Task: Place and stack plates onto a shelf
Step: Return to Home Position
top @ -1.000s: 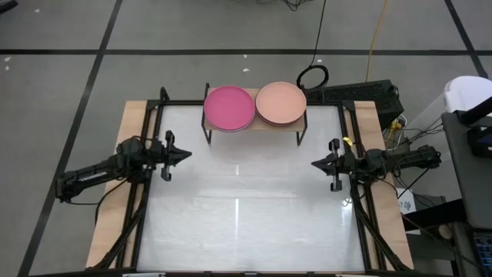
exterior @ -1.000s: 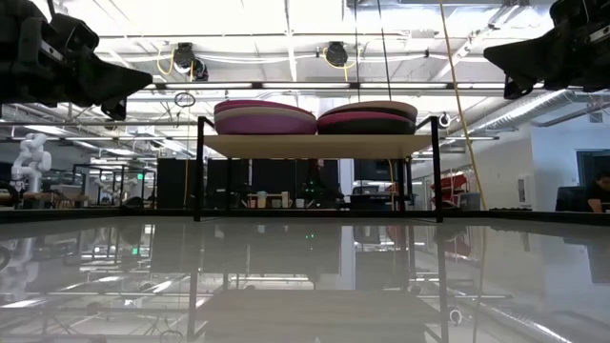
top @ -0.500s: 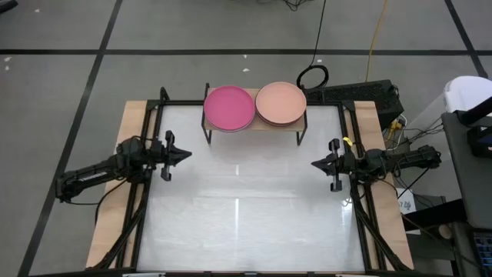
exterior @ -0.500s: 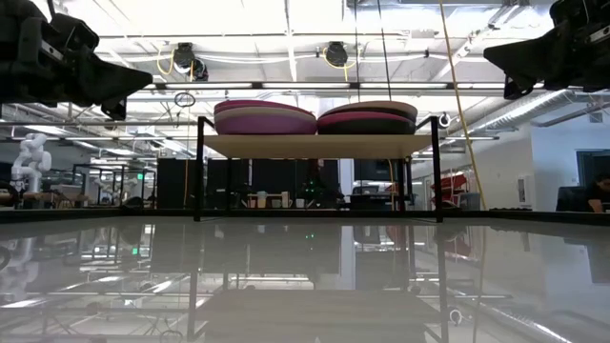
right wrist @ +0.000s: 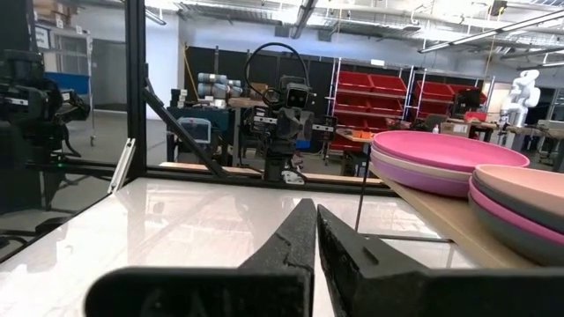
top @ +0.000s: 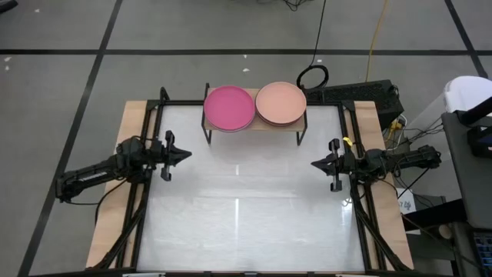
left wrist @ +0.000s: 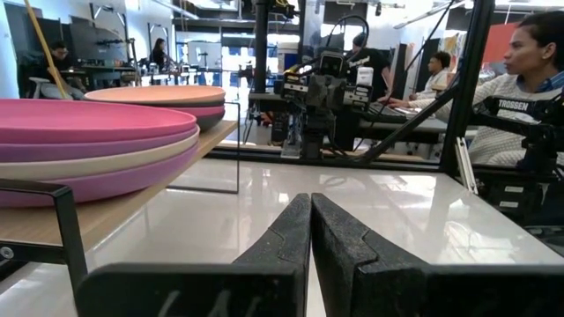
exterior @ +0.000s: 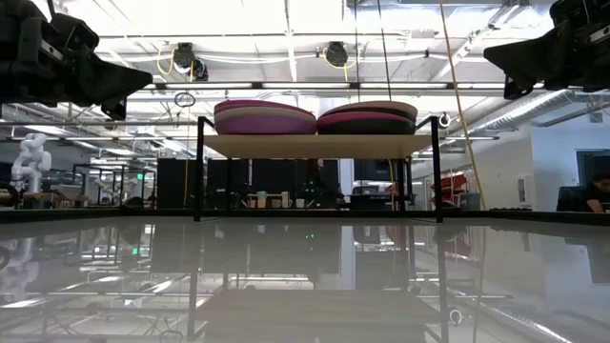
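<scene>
- High view: the shelf (top: 254,125) stands at the far edge of the desk (top: 246,208) and carries two stacks of plates side by side. Only the top magenta plate (top: 228,107) and the top pale pink plate (top: 280,103) show; those beneath are hidden. The left fingers (top: 180,155) and right fingers (top: 320,163) hover at opposite sides of the desk, well apart from the shelf.
- Low view: the stacks' rims show above the wooden board. Both arms are cut off at the upper corners. The glossy desk mirrors the ceiling lights (exterior: 286,14).
- Left wrist view: the left fingers are pressed together, holding nothing. The magenta stack is cut off. People (left wrist: 529,79) sit beyond the desk.
- Right wrist view: the right fingers are likewise closed and empty. Red bins (right wrist: 414,92) line the back.
</scene>
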